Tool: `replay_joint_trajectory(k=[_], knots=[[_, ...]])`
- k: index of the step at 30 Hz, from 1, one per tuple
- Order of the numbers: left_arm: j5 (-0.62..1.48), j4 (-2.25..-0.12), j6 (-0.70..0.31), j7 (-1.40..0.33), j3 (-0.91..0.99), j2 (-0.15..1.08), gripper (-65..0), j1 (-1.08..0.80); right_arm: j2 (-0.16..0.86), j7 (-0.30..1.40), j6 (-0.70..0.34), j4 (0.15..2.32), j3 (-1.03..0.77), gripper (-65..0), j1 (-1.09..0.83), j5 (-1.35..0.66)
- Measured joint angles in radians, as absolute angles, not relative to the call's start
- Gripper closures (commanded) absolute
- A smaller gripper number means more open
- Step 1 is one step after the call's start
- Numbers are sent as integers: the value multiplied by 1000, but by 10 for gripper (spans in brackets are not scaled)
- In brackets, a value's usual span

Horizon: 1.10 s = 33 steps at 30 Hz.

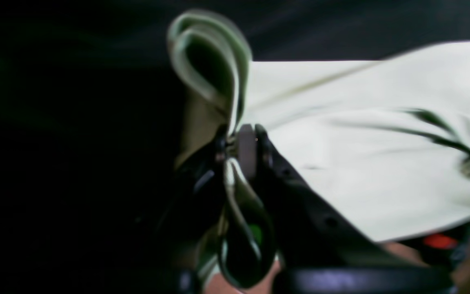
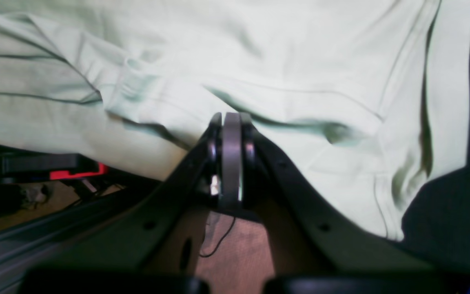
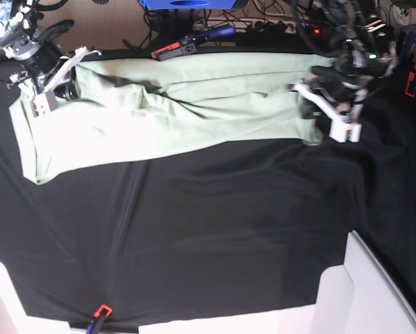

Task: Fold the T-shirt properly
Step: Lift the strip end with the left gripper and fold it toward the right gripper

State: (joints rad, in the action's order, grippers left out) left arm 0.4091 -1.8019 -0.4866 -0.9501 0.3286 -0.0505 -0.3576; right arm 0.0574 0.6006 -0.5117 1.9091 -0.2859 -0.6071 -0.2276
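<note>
The pale mint-green T-shirt (image 3: 194,111) lies stretched left to right along the far side of the black cloth (image 3: 194,229). My left gripper (image 1: 241,143) is shut on a bunched fold at the shirt's right end; cloth loops out above and below its pads. In the base view this left gripper (image 3: 312,111) sits at that right end. My right gripper (image 2: 231,122) is shut at the shirt's (image 2: 259,61) far edge, with creases running out from its tips. The base view shows the right gripper (image 3: 41,104) at the shirt's left end.
A red-and-black clamp (image 3: 177,49) holds the cloth at the table's far edge, beside a blue box (image 3: 187,3) and cables. Another clamp (image 3: 100,313) sits at the near edge. A white panel (image 3: 361,292) rises at the near right corner.
</note>
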Motion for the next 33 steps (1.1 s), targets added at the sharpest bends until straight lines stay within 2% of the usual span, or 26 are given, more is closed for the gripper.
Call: replay_joint_trajectory(k=[5,10,17,24,33], knots=[[407,-1802,-486,-950,250,-122,0,-356,60,603,-507,1907,-286,0,-607,-224],[402,-1802,-469,-950,72,-128,0,-344,64,603,-507,1907,-286,0,-607,-224],[400,-1720,-306,-946,-156,-124,0,-218,65,603,-508,1907,-286,0,-607,-224],[400,-1568,-287,-950,-297,-102,0,-107,65,603,-508,1907,-286,0,-606,-224],[401,-1498,-289,-950,-398,-92,0,-58,65,603,-508,1907,-286,0,-604,-224]])
